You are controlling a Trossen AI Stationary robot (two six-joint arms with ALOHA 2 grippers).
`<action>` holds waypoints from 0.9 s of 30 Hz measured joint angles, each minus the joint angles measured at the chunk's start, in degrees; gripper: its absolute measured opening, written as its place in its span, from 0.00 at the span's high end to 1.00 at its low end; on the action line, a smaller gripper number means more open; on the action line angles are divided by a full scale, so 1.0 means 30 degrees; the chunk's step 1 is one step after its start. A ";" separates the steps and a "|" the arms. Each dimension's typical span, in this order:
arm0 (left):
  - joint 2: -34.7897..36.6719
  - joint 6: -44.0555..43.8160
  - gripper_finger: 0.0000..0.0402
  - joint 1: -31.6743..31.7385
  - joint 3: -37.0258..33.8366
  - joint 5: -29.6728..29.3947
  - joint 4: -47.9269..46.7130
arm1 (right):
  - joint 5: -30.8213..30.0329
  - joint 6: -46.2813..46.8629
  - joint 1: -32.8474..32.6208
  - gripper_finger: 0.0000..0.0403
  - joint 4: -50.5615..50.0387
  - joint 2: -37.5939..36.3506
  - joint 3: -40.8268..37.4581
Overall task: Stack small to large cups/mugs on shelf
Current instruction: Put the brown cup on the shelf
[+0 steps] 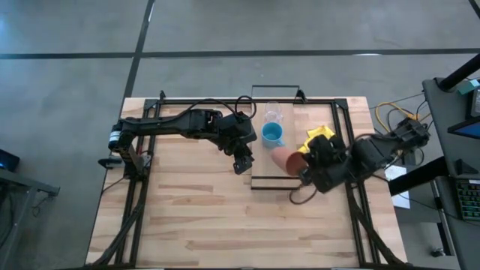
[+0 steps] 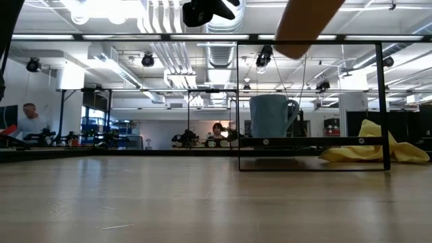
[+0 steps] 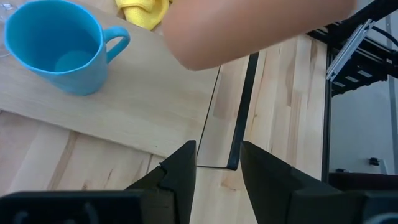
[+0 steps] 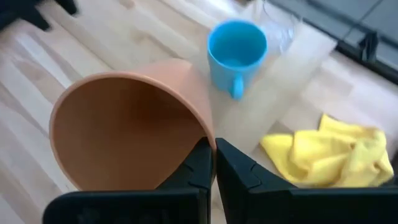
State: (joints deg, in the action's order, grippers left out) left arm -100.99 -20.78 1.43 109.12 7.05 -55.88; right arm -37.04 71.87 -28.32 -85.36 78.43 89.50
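The brown-orange cup (image 1: 285,159) hangs tilted in my right gripper (image 4: 214,155), high over the shelf (image 1: 262,169), and shows at the top of the low view (image 2: 307,23). The light-blue mug (image 1: 271,135) stands upright on the shelf's light-wood board (image 4: 273,93), handle toward the cloth. Behind it, toward the far edge, stands the tiny clear glass cup (image 1: 273,114). My left gripper (image 1: 242,161) hovers open just left of the shelf, touching nothing; its fingers (image 3: 180,174) point at the wire frame's near corner. My right gripper holds the brown-orange cup by its rim (image 4: 208,134), one finger (image 4: 196,165) inside the cup and the other (image 4: 239,171) outside against the wall. It comes from the table's right side. The cup is lifted clear, tipped on its side, mouth toward the gripper.
A crumpled yellow cloth (image 1: 319,135) lies right of the shelf, near my right arm. The shelf's black wire frame (image 2: 310,44) rises above the board. Black rails (image 1: 352,135) border the tabletop. Bare wood (image 1: 210,217) lies toward the near edge.
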 joint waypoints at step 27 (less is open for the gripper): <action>0.0327 0.0218 0.72 0.0167 0.0000 -0.0079 -0.0051 | 0.7845 -0.3373 0.6475 0.98 0.0434 0.0246 -0.0089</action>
State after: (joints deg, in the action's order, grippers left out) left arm -100.01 -20.12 1.93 109.12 6.81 -56.03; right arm -13.51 61.75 -8.89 -84.06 79.17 89.23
